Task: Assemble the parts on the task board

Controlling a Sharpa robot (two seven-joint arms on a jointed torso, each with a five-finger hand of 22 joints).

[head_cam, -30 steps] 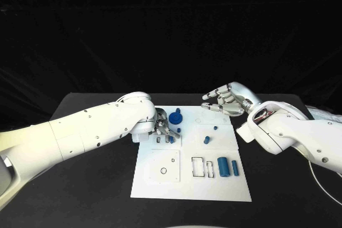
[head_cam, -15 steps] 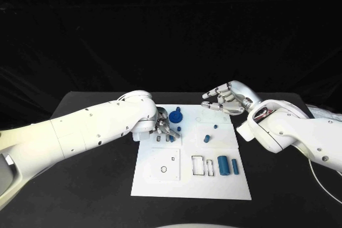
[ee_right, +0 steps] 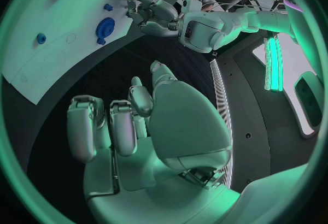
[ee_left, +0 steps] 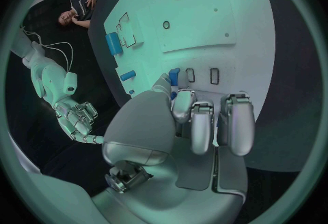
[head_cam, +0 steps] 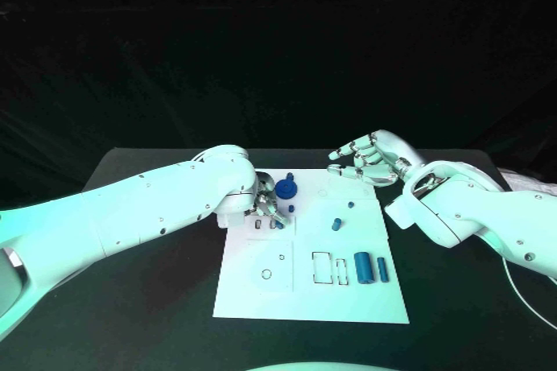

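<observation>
The white task board [head_cam: 313,294] lies in the middle of the black table. My left hand [head_cam: 265,206] is low over its far left part, thumb and a finger pinching a small blue part [ee_left: 174,75] beside two small slots [ee_left: 215,75]. A round blue part [head_cam: 286,192] stands just right of that hand. A short blue piece [head_cam: 338,224] and two blue cylinders [head_cam: 372,269] lie further right. My right hand [head_cam: 369,160] hovers above the board's far right corner, fingers loosely bent and apart, holding nothing.
Rectangular cut-outs [head_cam: 330,270] and a square plate with round holes [head_cam: 270,268] mark the board's near half. Black tabletop [head_cam: 464,307] lies bare on both sides of the board. My right forearm [head_cam: 464,214] hangs over the table's right side.
My right hand has not moved. My left hand stays in place over the small blue part.
</observation>
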